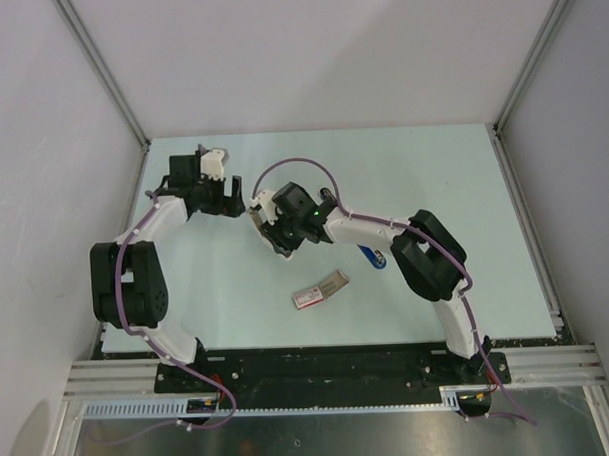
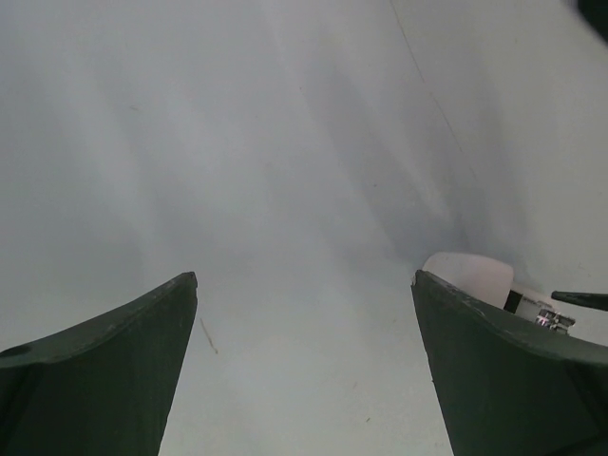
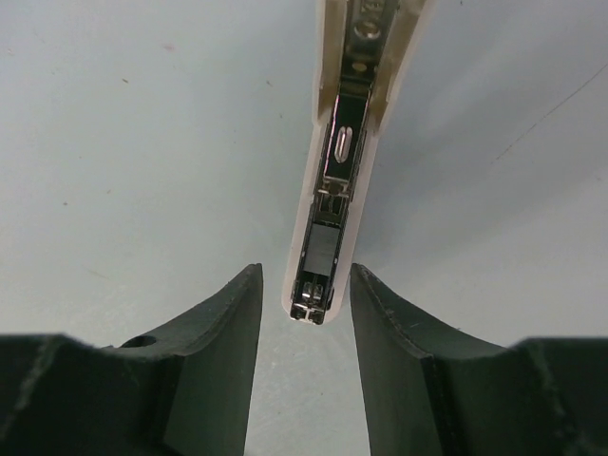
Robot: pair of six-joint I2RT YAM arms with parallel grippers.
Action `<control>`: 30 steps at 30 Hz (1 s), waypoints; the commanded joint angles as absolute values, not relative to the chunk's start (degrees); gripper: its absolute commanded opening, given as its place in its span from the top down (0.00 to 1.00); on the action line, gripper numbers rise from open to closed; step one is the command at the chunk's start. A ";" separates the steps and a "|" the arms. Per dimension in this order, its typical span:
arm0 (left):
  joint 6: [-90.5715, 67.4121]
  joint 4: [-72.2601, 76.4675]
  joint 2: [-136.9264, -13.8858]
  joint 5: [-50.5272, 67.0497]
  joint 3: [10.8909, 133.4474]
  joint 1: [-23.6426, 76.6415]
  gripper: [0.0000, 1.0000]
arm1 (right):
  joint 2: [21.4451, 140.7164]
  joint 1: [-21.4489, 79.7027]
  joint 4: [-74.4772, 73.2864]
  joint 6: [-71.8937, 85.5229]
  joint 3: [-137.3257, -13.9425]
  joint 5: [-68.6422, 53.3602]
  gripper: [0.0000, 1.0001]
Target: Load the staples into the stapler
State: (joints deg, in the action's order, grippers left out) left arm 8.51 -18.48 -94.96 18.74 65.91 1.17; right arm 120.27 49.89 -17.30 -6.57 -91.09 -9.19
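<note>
Pale green tabletop [image 1: 433, 173] with plain white walls [image 1: 309, 58] around it, and both arms reach in towards the middle. The left gripper [image 2: 304, 285] hangs wide apart over bare surface with nothing between its fingers. The right gripper [image 3: 306, 274] is narrowed around the near end of a slim white piece [image 3: 328, 190] with a metal channel down its length. The piece runs straight away from the fingers. A gap shows on either side of it, so it is not clamped yet. The blue stapler [image 1: 372, 257] lies on the tabletop, partly hidden under the right forearm and well apart from that gripper. The pink-and-white box [image 1: 309, 298] lies between the arms, nearer their bases, with its grey tray [image 1: 333, 281] slid part-way out.
</note>
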 commanded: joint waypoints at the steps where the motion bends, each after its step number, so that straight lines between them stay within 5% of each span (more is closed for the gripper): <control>1: 5.02 -16.65 -95.02 21.36 67.86 0.70 0.01 | 121.33 49.94 -17.66 -5.98 -93.33 -7.66 0.54; 30: 7.22 -16.25 -94.52 19.78 62.52 2.06 0.01 | 124.01 49.82 -19.00 -6.16 -94.07 -6.86 0.69</control>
